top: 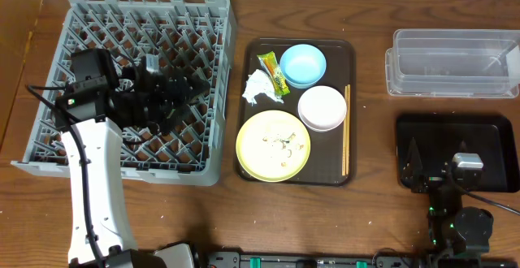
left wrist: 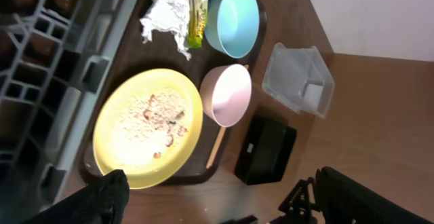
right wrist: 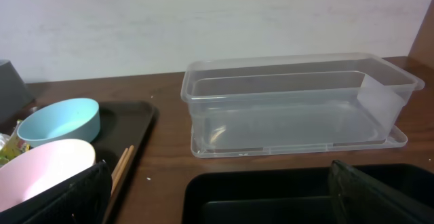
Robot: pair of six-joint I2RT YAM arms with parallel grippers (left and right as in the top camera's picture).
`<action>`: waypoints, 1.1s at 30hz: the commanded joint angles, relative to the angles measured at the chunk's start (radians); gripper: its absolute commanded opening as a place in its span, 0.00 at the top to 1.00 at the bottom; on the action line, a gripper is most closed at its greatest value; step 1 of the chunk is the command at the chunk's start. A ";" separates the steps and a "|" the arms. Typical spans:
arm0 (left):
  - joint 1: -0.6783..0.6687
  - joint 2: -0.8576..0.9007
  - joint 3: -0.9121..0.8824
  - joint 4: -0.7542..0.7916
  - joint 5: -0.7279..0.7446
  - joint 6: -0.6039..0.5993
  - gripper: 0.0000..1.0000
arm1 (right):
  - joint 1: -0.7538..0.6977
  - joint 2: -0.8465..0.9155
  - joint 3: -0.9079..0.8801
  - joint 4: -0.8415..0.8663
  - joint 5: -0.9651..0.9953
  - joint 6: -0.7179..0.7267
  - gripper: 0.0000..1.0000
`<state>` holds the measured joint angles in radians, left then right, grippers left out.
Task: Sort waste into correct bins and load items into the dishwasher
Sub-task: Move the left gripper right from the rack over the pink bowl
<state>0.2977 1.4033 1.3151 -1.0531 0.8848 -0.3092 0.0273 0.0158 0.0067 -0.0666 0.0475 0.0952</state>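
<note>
Two arms work the table from opposite ends. The left arm (top: 93,187) rises from the near edge on its white link, then bends at the wrist and reaches level over the square grey plastic dish rack (top: 203,24). The left gripper (left wrist: 230,207) hangs above the pegs with its fingers (left wrist: 102,197) spread wide, released. Just ahead of it, past the rack's wall, lies the dark brown serving tray (top: 253,166). The large yellow plate (left wrist: 135,95) is nearest the fingertips, with pale rice-like scraps (left wrist: 159,119) scattered on it. Beyond the plate sit the pinkish-white bowl (left wrist: 227,95) and the light blue bowl (left wrist: 234,20). The crumpled white tissue (left wrist: 166,10) and the small yellow-green snack wrapper (left wrist: 198,13) lie beside the blue bowl. The wooden chopsticks (top: 346,130) lie along the tray's far edge.

The right arm (top: 463,223) stays low and folded at the near right corner. The right gripper (right wrist: 224,207) is level just above the shallow black rectangular tray (right wrist: 271,190), its fingers (right wrist: 380,190) parted as wide as the view. Straight ahead of it stands the clear plastic rectangular tub (right wrist: 298,108). The brown tray with both bowls lies off to its left.
</note>
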 commanded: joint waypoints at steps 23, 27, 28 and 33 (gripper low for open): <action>-0.735 0.000 0.005 0.035 -0.897 -0.519 0.02 | -0.007 -0.002 -0.001 -0.004 0.000 0.004 0.01; -0.775 0.000 0.005 0.046 -0.896 -0.520 0.02 | -0.007 -0.002 -0.001 -0.004 0.000 0.004 0.01; -0.778 0.000 0.005 0.046 -0.895 -0.520 0.02 | -0.007 -0.002 -0.001 -0.004 0.000 0.004 0.01; -0.780 0.000 0.005 0.048 -0.815 -0.520 0.02 | -0.007 -0.002 -0.001 -0.004 0.000 0.004 0.01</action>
<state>-0.4801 1.4033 1.3151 -1.0061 0.0372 -0.8158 0.0273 0.0158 0.0067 -0.0666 0.0475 0.0952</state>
